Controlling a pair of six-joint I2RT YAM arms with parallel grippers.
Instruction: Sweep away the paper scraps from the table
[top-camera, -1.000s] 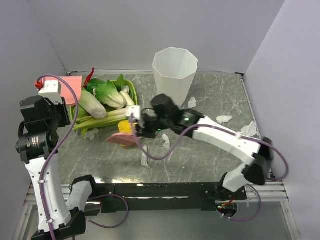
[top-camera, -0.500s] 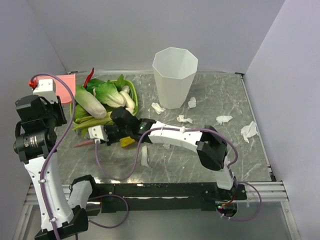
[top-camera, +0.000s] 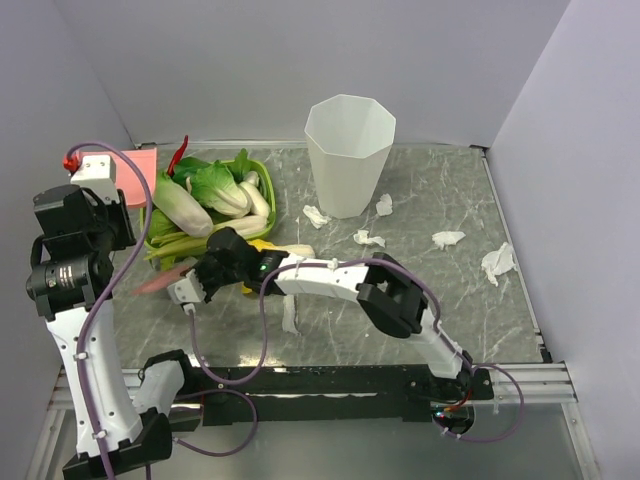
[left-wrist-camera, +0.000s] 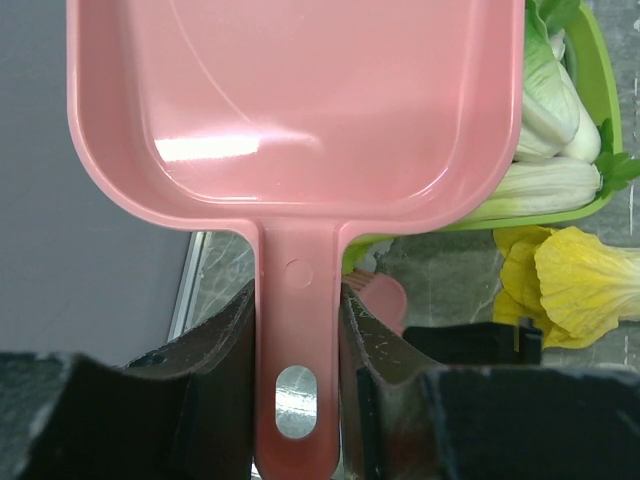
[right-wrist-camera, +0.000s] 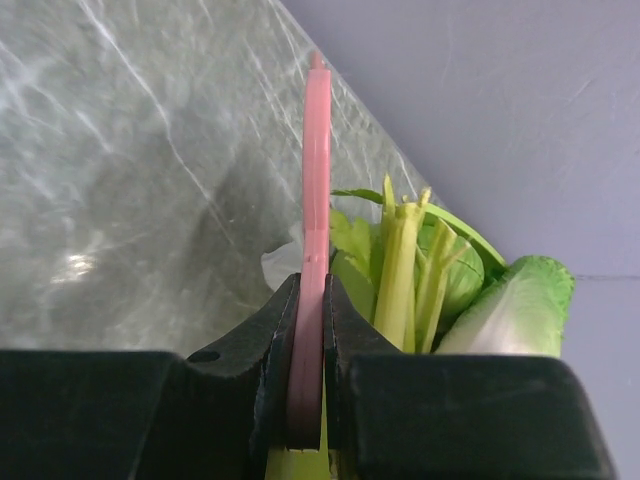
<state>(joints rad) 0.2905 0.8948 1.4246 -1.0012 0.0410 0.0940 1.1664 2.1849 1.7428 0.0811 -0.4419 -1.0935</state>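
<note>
Tools both in hand, neither at the work yet.

- Left gripper (left-wrist-camera: 298, 320): jaws clamped on the handle of the pink dustpan (left-wrist-camera: 300, 100), pan held up at the far left, over the edge of the green tray (left-wrist-camera: 603, 110) of bok choy (top-camera: 215, 190).
- Right gripper (right-wrist-camera: 310, 300): jaws pinched tight on a thin pink flat tool (right-wrist-camera: 316, 180), seen edge-on; I take it for the sweeper. The arm is stretched across to the left, low, just near of the tray.
- Paper scraps (top-camera: 368, 238): scattered on the table (top-camera: 440, 300), mostly centre to right. Two lie near the foot of the white bin (top-camera: 348, 150), two further right, one long piece towards the near edge. All but one, by the tray and close to the sweeper, are well apart from both tools.

Judgement on the step: carry both tools right, clear of the greens. Set the pan's lip flat on the marble beside a cluster, mouth facing the sweeper. Keep the sweeper's edge touching the slab and draw scraps in short, slow strokes; the wads look light and could skip over the rim or slide under a lifted lip. Watch the arms crossing.
</note>
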